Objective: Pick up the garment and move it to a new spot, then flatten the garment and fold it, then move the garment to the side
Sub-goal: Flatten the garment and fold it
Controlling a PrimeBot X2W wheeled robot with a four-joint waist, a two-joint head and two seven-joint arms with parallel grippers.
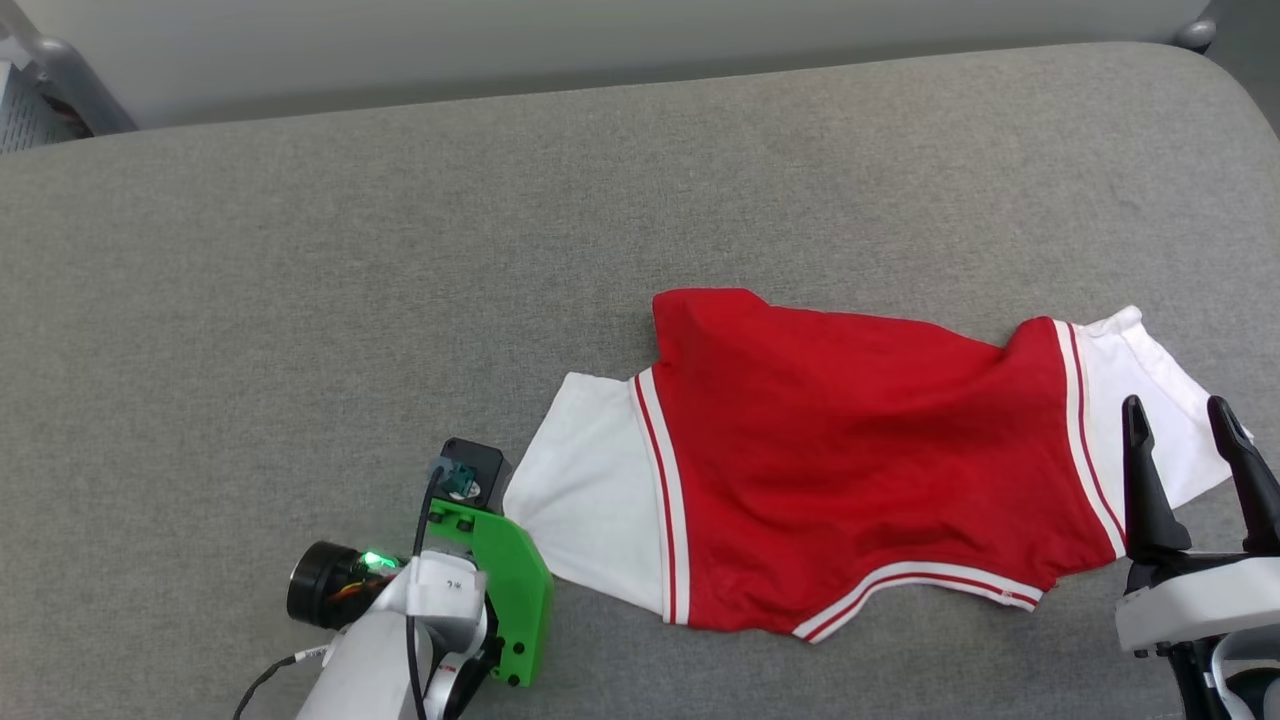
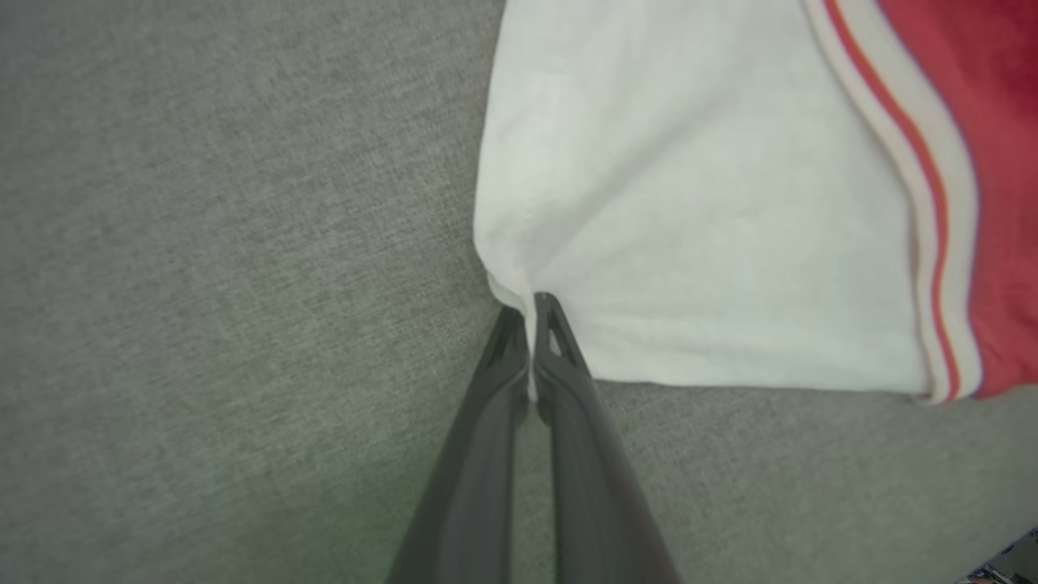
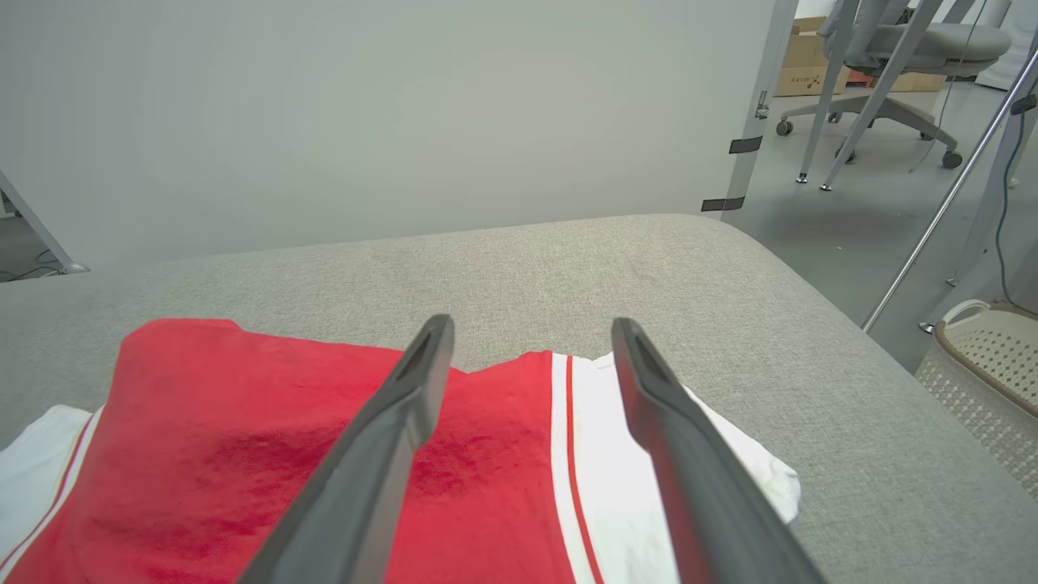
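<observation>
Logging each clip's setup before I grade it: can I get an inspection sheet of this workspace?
surface: grey padded fabric top, rounded far corner.
job's things: garment lies spread and slightly rumpled, no lettering showing, one white sleeve out at each end.
clutter: nothing seen.
grippers: left gripper shut on the corner of the sleeve on the robot's left; right gripper open over the other sleeve.
cables: black cable runs along the left wrist.
surroundings: pale wall, office chair, cream basket on the floor.
</observation>
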